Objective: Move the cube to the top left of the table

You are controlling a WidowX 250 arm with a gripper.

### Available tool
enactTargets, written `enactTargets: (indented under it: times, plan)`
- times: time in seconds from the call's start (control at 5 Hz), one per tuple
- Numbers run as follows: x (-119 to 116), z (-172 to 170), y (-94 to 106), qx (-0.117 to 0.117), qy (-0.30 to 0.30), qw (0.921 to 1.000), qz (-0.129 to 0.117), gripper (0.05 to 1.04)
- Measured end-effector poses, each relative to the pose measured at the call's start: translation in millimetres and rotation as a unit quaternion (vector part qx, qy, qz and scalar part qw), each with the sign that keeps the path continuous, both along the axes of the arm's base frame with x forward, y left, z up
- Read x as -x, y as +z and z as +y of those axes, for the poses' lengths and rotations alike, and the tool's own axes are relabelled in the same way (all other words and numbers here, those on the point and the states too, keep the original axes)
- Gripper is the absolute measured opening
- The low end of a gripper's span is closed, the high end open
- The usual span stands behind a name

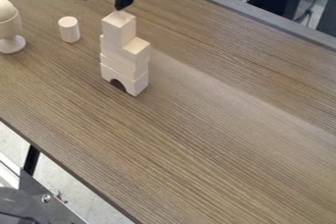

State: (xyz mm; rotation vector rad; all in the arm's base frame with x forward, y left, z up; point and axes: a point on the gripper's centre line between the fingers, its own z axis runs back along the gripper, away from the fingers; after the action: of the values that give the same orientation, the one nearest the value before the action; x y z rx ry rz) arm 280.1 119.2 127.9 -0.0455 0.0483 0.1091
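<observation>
So I've got the gripper (103,3) up at the top of my view, fingers spread well apart, nothing in their grip. One fingertip sits right by the top of the cube (119,30), which crowns the block stack (125,67). Left of that in view there's a small cylinder (70,30), then an egg-shaped piece on a stand (11,27) near the view's edge. Widest stretch of tabletop (230,134) runs right and down from the stack.

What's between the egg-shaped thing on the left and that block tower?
A small pale cylinder stands upright between them, set a little toward the top of the camera view.
</observation>
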Motion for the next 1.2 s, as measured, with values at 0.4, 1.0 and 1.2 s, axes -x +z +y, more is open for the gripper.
enactTargets:
  times: [0.4,1.0,1.2]
  plan:
    - [5,-7,-3.4,0.005,0.004,0.9999,-0.014,1.000]
    - [8,-17,-2.5,0.001,-0.006,0.9998,-0.020,1.000]
    - [8,-17,-4.8,-0.003,-0.005,0.9998,-0.021,1.000]
